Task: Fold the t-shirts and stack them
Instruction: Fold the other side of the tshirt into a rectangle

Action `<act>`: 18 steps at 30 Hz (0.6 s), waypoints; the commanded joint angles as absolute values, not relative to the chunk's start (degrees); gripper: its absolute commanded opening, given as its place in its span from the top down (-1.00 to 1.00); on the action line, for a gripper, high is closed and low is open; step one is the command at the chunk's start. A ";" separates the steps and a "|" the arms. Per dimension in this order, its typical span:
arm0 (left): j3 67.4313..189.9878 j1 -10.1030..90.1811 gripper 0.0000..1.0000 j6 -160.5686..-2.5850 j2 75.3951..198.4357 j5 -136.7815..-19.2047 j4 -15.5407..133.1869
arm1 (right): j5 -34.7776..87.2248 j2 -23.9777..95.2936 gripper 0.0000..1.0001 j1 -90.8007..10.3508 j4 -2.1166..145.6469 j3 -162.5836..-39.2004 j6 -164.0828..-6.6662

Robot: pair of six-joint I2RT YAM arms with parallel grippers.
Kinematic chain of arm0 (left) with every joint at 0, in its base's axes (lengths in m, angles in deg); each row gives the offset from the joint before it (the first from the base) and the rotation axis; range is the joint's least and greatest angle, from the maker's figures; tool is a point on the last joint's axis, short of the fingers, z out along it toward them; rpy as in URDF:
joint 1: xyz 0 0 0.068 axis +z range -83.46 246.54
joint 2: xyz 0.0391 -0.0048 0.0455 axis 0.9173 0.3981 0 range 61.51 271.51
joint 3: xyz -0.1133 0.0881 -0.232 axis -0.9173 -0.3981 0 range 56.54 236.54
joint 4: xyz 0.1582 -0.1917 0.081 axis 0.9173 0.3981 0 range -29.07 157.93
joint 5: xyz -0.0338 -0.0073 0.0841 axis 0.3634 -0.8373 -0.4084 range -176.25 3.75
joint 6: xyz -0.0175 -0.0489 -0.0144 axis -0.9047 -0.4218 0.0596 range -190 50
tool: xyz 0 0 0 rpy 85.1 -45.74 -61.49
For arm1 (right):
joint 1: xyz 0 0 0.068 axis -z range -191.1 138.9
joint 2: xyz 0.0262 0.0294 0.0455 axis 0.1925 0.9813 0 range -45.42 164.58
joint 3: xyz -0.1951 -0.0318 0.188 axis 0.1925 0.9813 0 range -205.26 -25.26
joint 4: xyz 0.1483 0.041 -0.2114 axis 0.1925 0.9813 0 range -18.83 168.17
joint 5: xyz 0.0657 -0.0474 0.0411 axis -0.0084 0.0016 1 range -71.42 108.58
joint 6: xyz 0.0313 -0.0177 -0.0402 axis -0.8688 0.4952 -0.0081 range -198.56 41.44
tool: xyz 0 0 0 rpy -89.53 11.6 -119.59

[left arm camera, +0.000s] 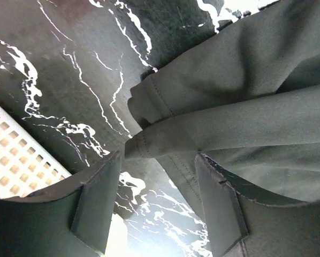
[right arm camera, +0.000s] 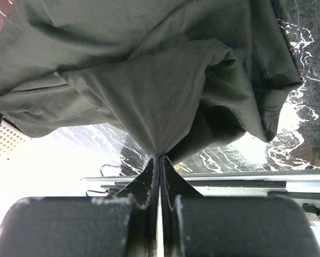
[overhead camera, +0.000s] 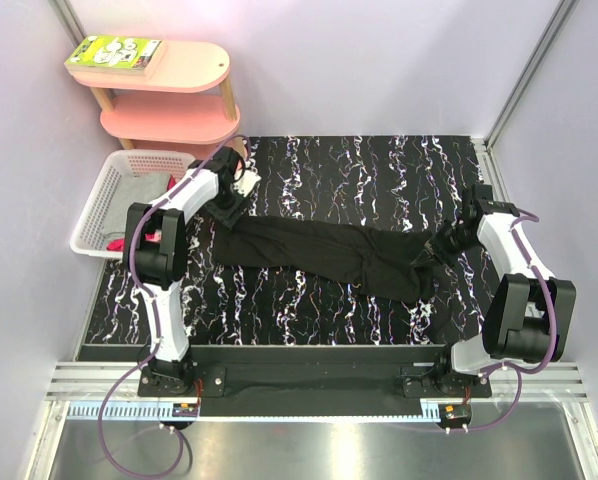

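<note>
A black t-shirt lies stretched in a long rumpled band across the marbled table. My left gripper is open at its left end. In the left wrist view a stitched hem corner lies just ahead of the parted fingers, loose on the table, and the left gripper holds nothing. My right gripper is shut on the shirt's right end. The right wrist view shows the cloth pulled into a peak at the right gripper. Grey cloth and red cloth lie in the basket.
A white lattice basket stands on the table's left end, and its wall is close to my left gripper. Behind it is a pink two-tier shelf with a green book. Walls close in both sides.
</note>
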State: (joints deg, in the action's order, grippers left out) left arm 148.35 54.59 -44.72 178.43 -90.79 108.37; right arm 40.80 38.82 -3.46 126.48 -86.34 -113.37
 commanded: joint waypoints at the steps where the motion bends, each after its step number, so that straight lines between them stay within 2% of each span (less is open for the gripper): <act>1: 147.95 54.67 -0.26 -44.51 178.05 -91.09 107.07 | 42.14 38.86 1.00 -3.36 125.84 -87.75 -113.72; 6: 147.07 54.67 -0.20 -44.68 178.05 -90.82 106.54 | 42.31 39.22 1.00 -3.36 125.75 -88.27 -113.98; 7: 147.42 54.67 -0.10 -44.68 178.40 -90.74 106.63 | 42.23 39.30 1.00 -3.36 125.75 -88.36 -114.07; 8: 147.59 54.67 0.15 -44.86 178.58 -90.48 106.54 | 42.23 39.39 1.00 -3.36 125.84 -88.45 -113.98; 9: 147.86 54.67 0.26 -44.86 178.75 -90.47 106.54 | 42.31 39.39 1.00 -3.36 125.75 -88.54 -114.07; 15: 149.18 54.67 0.45 -45.12 179.28 -90.12 106.54 | 42.31 39.13 1.00 -3.36 125.84 -88.45 -114.07; 16: 149.26 54.67 0.52 -45.04 179.20 -90.21 106.54 | 42.31 39.04 1.00 -3.36 125.75 -88.36 -113.98; 18: 149.18 54.67 0.77 -44.86 179.11 -90.30 106.63 | 42.31 39.04 1.00 -3.36 125.84 -88.28 -114.07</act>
State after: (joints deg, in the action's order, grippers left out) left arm 147.15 54.59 -44.94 178.98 -90.75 107.73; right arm 40.80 39.13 -3.46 126.35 -86.56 -113.41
